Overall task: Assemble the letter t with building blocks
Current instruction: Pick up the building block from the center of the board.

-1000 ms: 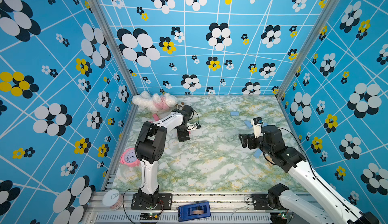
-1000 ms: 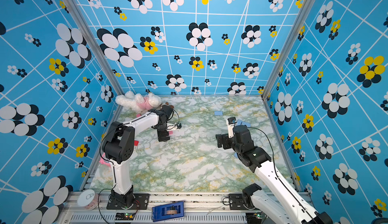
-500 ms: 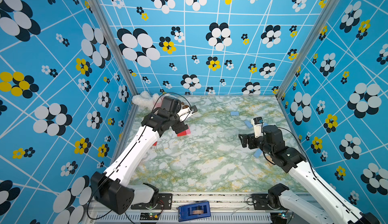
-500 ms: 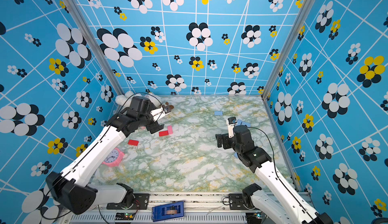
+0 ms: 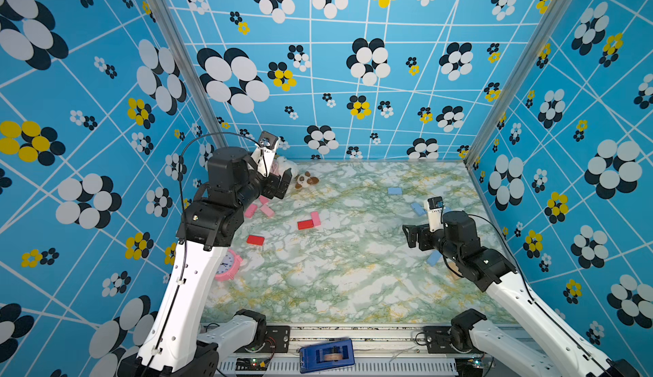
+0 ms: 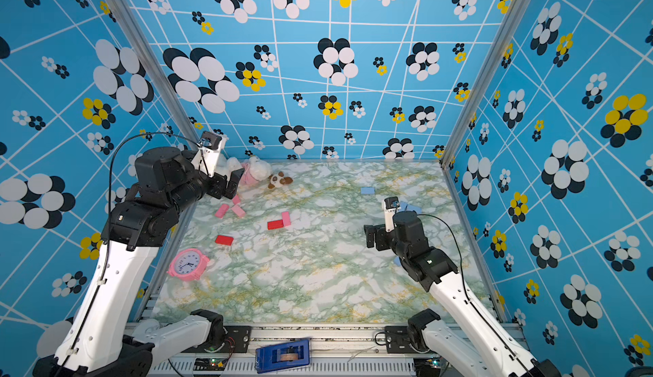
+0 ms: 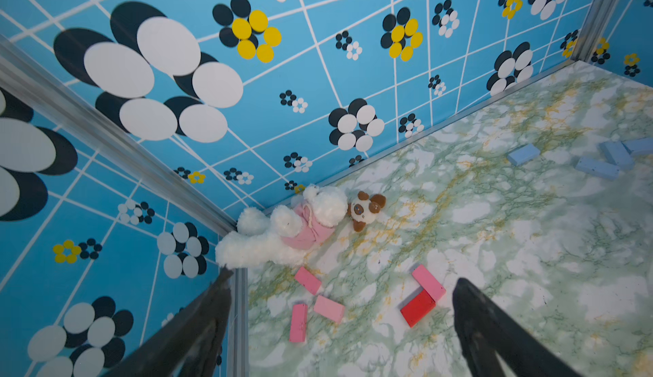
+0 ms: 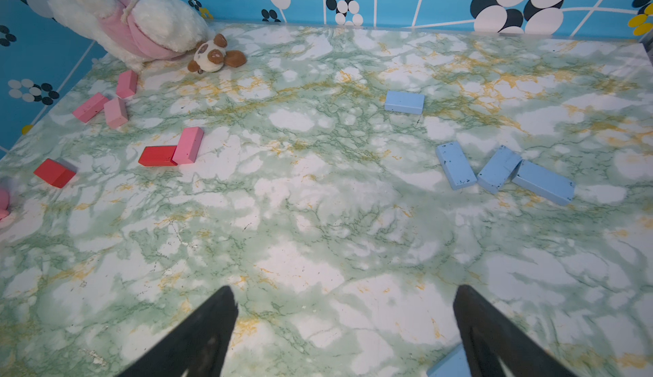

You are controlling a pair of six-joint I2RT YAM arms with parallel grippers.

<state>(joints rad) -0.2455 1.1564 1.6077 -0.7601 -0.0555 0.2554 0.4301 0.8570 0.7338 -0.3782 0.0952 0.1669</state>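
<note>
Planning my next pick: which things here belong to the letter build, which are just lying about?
Job: flat rectangular pink blocks; red blocks; light blue blocks.
Lying about: round pink alarm clock; white-and-pink plush toy; brown-and-white plush puppy.

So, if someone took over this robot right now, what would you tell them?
Left gripper: open, empty, raised near the plush toy.
Right gripper: open, empty, hovering.
Three pink blocks lie loose near the plush. A red block touches a pink block in an L. A second red block lies alone near the alarm clock. Light blue blocks are scattered near the right arm.
Done: no T yet.
Left: gather blocks, form the T.
</note>
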